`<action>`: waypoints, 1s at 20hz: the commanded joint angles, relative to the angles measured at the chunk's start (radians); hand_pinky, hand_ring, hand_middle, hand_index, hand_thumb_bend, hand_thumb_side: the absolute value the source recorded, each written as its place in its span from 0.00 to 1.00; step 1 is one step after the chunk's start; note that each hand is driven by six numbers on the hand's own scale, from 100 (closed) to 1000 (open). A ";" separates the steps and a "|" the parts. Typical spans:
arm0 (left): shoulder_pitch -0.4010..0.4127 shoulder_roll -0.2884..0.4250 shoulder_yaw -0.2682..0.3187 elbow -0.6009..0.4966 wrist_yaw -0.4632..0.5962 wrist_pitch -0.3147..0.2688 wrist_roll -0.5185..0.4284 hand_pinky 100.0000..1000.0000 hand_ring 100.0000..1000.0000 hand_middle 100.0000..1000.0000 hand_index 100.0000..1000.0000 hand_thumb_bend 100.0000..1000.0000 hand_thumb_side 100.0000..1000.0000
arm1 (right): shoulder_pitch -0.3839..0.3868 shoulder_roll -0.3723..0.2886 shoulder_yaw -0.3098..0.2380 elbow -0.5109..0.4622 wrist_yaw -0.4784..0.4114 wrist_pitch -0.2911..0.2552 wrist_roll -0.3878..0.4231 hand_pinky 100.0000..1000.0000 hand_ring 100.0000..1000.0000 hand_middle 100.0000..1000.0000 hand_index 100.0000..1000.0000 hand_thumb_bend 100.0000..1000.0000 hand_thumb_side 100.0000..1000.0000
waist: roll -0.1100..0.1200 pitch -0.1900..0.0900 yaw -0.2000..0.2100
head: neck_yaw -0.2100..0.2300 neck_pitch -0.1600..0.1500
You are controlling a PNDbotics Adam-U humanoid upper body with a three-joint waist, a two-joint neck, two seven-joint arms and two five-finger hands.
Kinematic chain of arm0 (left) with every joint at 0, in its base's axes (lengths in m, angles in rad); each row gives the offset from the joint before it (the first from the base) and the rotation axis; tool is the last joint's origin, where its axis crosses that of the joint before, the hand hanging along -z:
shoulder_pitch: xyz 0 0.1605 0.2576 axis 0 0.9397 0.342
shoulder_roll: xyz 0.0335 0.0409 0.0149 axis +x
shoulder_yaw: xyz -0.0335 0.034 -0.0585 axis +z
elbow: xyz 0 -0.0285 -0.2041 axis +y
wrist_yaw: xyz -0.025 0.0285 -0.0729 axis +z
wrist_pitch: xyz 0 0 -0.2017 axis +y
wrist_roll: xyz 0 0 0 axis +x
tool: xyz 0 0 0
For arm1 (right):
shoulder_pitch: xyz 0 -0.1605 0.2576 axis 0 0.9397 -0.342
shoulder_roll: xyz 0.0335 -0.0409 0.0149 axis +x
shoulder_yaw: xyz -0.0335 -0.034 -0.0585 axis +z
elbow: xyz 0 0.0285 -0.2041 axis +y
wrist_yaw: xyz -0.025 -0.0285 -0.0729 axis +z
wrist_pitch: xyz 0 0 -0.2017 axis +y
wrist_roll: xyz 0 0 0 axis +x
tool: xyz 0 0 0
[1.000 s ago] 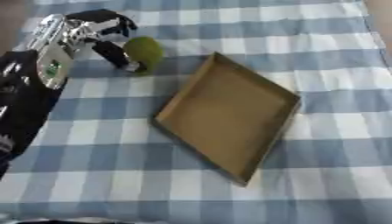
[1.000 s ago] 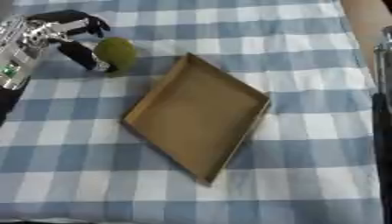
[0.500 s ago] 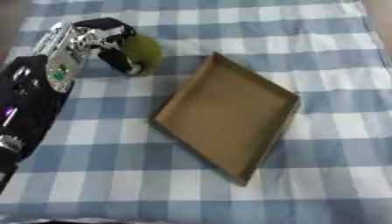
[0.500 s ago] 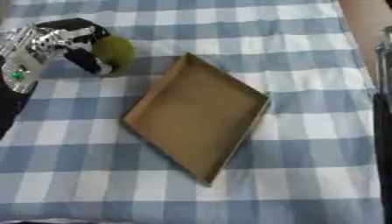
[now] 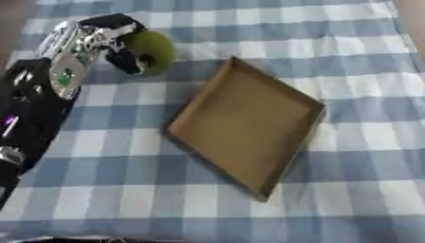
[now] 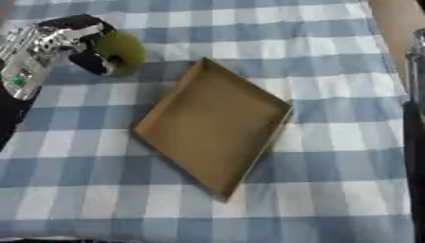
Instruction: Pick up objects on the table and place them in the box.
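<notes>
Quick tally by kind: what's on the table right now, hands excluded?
Green round fruit: 1, with the left hand curled around it
Shallow cardboard box: 1, nothing in it
Blue-and-white checked tablecloth: 1
Total: 3

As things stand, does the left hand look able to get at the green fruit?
Probably yes. The left hand is already at the green fruit, with dark fingers curled against its near side. Nothing lies between them; the box sits apart to the right on the checked cloth.
</notes>
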 commanded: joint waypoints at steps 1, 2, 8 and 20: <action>-0.017 0.049 -0.003 -0.110 0.047 0.001 0.045 0.51 0.46 0.39 0.63 0.00 0.18 | -0.016 -0.016 -0.007 -0.018 -0.007 -0.001 -0.005 0.89 0.89 0.58 0.82 0.00 0.49 | -0.002 -0.026 0.006 | -0.001 -0.004; -0.016 0.057 -0.008 -0.144 0.066 0.003 0.053 0.51 0.46 0.39 0.62 0.00 0.18 | -0.016 -0.017 -0.010 -0.018 -0.008 0.000 -0.009 0.89 0.89 0.58 0.82 0.00 0.49 | -0.003 -0.027 0.009 | -0.001 -0.005; -0.019 0.098 -0.039 -0.390 0.122 0.013 0.075 0.49 0.44 0.39 0.59 0.00 0.19 | -0.020 -0.049 -0.018 -0.018 -0.009 0.004 -0.027 0.88 0.88 0.58 0.82 0.00 0.47 | -0.006 -0.042 0.017 | -0.002 -0.003; 0.015 0.056 -0.215 -0.810 0.225 0.018 -0.015 0.45 0.41 0.38 0.57 0.00 0.20 | -0.077 -0.174 -0.006 -0.018 0.014 0.037 -0.044 0.87 0.85 0.59 0.81 0.00 0.28 | -0.017 -0.060 0.015 | -0.010 0.009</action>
